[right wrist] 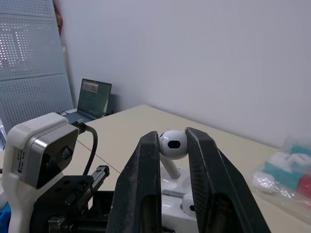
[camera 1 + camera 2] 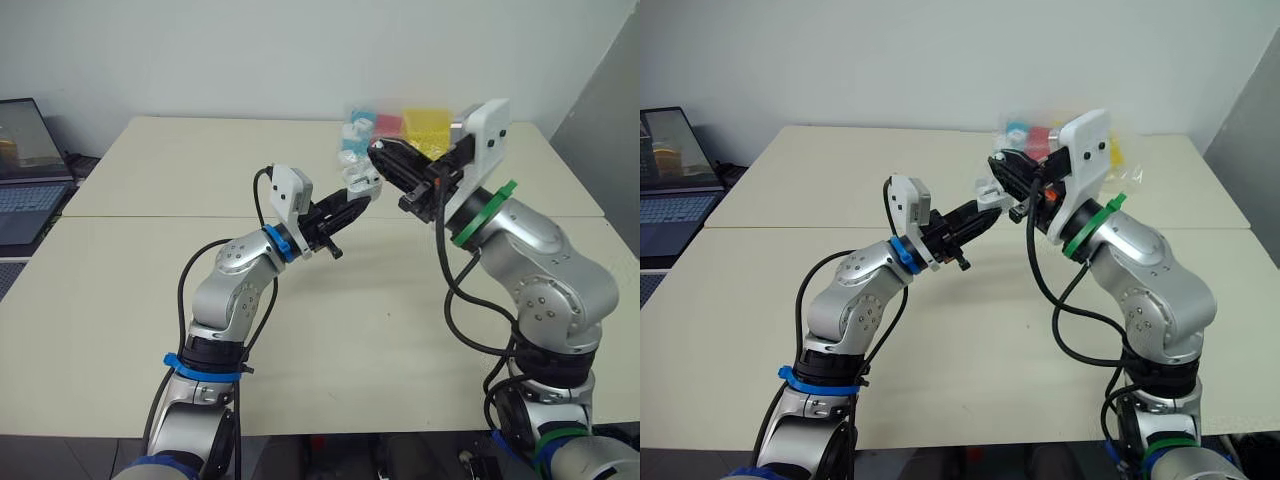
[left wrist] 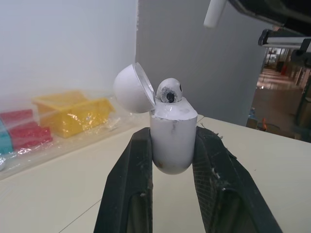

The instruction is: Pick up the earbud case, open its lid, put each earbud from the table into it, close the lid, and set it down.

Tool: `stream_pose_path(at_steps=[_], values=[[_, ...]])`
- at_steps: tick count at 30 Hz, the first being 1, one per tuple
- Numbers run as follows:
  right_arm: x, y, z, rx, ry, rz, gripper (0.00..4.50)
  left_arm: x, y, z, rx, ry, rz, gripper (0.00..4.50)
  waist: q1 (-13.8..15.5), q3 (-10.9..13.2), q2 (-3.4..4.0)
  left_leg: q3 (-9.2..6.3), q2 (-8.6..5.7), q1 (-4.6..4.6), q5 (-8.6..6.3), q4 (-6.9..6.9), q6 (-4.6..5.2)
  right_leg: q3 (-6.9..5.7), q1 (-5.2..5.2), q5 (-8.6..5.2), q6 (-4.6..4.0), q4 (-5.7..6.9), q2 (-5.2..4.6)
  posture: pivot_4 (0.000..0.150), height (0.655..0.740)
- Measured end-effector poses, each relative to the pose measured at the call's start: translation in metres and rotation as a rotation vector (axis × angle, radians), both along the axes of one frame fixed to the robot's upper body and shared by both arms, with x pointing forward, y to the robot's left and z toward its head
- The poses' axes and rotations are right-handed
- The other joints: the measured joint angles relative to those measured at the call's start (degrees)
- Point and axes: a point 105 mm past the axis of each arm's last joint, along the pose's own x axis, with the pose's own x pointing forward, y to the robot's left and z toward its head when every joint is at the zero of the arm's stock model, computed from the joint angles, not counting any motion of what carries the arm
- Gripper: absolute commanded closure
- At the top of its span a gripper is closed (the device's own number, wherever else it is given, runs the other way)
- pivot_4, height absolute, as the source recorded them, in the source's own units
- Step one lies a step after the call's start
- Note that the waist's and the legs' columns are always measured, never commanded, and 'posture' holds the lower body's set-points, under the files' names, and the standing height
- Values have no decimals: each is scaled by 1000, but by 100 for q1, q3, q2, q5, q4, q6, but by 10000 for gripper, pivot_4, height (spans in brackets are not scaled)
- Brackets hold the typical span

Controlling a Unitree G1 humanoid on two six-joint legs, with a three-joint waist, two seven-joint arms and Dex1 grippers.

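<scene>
At the far left edge a laptop (image 2: 25, 170) stands open beside the table (image 2: 180, 160); it plays no part here.

By my reading the task is past its middle; the earbud case (image 3: 170, 141) is lifted clear of the table, its lid (image 3: 131, 90) is swung open, and one earbud (image 3: 169, 91) sits in its socket; the second earbud (image 1: 173, 144) is off the table but not yet seated. What is left, as I judge it, is to lower that earbud in, shut the lid and set the case down.

The left arm is bent at the elbow, forearm rising towards the right and far side; the left end effector (image 2: 352, 203) pinches the case body between its two fingers, holding it upright above the middle of the table.

Just right of it, the right arm folds sharply, elbow low and forearm climbing leftwards, wrist tipped so its fingers point left and about level, above the case; the right end effector (image 2: 388, 155) is pressed onto the head of the second earbud, stem hanging down. The left wrist view shows a gap between stem and case, so the earbud is near above the free socket and apart from it.

Beyond the right arm, at the far side of the table, lies a clear bag of coloured boxes (image 2: 410, 125).
</scene>
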Motion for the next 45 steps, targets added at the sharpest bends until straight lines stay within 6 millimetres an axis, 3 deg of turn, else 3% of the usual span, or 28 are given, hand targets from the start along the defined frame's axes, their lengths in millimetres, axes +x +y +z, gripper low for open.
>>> stream_pose_path(at_steps=[16,28,45], values=[[9,16,-19,83,80,-16,41018,1,2,1,2,-11,12,37531,-7,0,0,-1,0,-1,0,-1,0,0,-1,0,0,-2,2,1500,7400],[8,21,-22,77,79,-1,41018,1,3,1,4,-11,11,37531,-8,0,0,-3,1,-1,0,-2,0,-2,-1,-1,0,-4,4,1500,7400],[13,18,-30,78,104,-29,41018,0,3,0,11,0,3,37531,-7,0,1,-3,2,-3,0,-4,0,-3,-1,-1,1,-10,4,1500,7400]])
